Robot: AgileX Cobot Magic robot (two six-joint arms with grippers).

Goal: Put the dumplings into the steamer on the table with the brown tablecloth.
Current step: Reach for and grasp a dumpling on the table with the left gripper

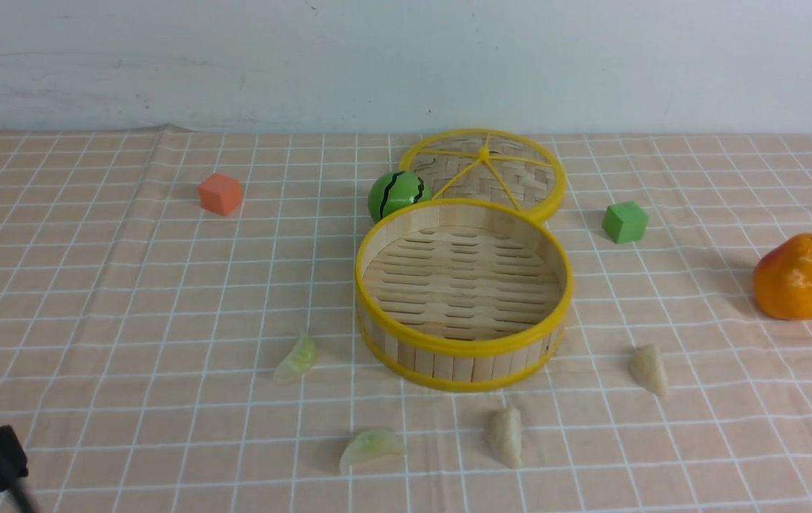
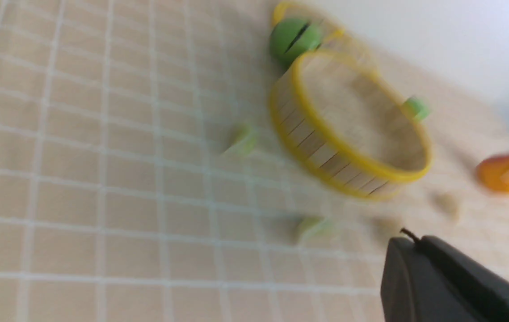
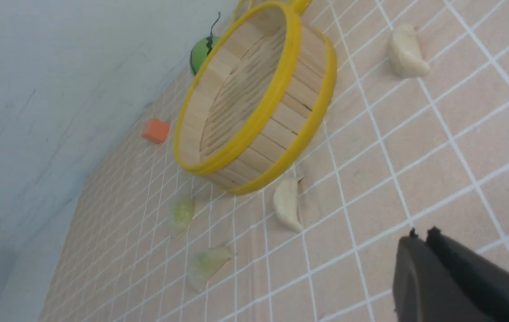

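Note:
The steamer (image 1: 463, 350) stands empty at the middle of the brown tablecloth (image 1: 127, 299) that covers the table. All the dumplings lie on the cloth around its near side: a pale green one (image 1: 296, 358) to its left, another green one (image 1: 371, 447) in front, a beige one (image 1: 505, 436) beside that, and a second beige one (image 1: 649, 370) to the right. My left gripper (image 2: 415, 239) is shut and empty above the cloth, short of the dumplings. My right gripper (image 3: 422, 235) is shut and empty too, near a beige dumpling (image 3: 288, 208).
The steamer's flat woven lid (image 1: 491, 171) lies behind it, with a green watermelon ball (image 1: 395, 194) next to it. An orange cube (image 1: 220, 194) sits at back left, a green cube (image 1: 624, 221) at back right, and a pear (image 1: 796, 278) at far right.

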